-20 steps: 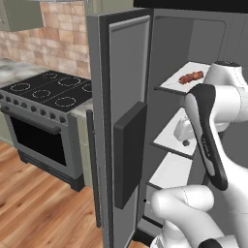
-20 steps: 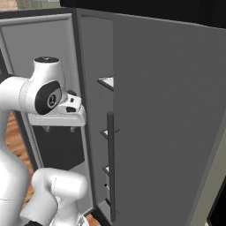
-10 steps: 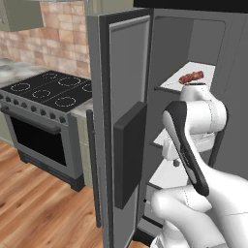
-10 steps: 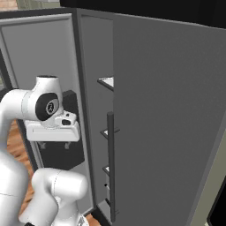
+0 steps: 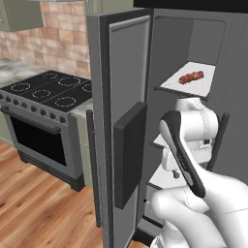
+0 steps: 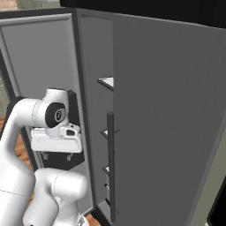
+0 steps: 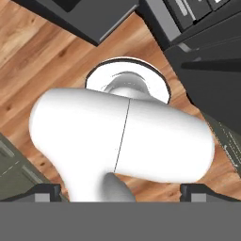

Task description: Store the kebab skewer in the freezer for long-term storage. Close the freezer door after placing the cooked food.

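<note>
Kebab skewer point(image 5: 191, 77) on freezer point(image 5: 206, 43) shelf; no legible writing.

1. Wooden floor point(image 7: 42, 52) of warm brown planks runs across the middle
2. A dark grey panel point(image 7: 84, 16) crosses the top left corner
3. Dark appliance edges point(image 7: 207, 52) fill the upper right
4. Two dark fingertips point(image 7: 47, 192) stand wide apart at the bottom, nothing between them

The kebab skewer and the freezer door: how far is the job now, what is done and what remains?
Done: the kebab skewer lies on a white upper shelf inside the freezer. In hand: nothing; the gripper is open and empty, pointing down outside the compartment. Left: the freezer door stands wide open and must be pushed shut.
</note>
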